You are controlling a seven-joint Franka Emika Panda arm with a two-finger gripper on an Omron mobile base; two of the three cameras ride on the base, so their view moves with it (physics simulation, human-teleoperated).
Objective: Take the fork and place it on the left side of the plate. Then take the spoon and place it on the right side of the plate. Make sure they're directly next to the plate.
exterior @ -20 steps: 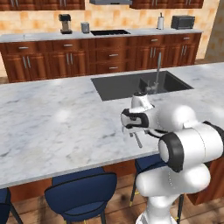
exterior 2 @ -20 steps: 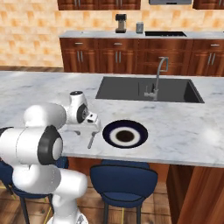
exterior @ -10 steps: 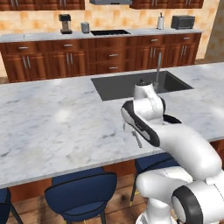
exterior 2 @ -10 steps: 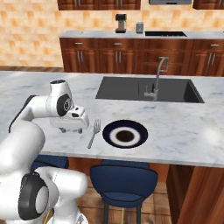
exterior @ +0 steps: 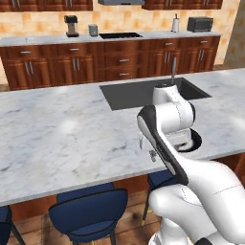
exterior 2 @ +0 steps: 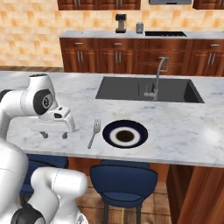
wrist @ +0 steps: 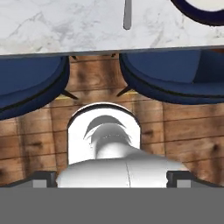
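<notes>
The plate (exterior 2: 125, 134), dark-rimmed with a white ring and brown centre, sits near the front edge of the marble counter (exterior 2: 183, 131). The grey fork (exterior 2: 93, 133) lies just left of it, tines pointing away from the edge. My gripper (exterior 2: 54, 135) hangs open high up in front of the counter's edge, back toward my base, with nothing between its fingers. In the hand view the fork's handle end (wrist: 127, 15) and a piece of the plate's rim (wrist: 199, 13) show at the top, and the fingertips (wrist: 43, 179) stand wide apart. My arm covers most of the plate (exterior: 195, 141) in the left base view. The spoon is out of view.
A dark sink (exterior 2: 148, 89) with a faucet (exterior 2: 159, 74) lies behind the plate. Blue stools (exterior 2: 124, 179) stand under the counter's front edge. A back counter holds a coffee machine (exterior 2: 120, 22).
My arm has lifted and drawn back toward its base, carrying the open gripper away from the fork and past the counter's front edge. The fork and the plate have stayed where they were.
</notes>
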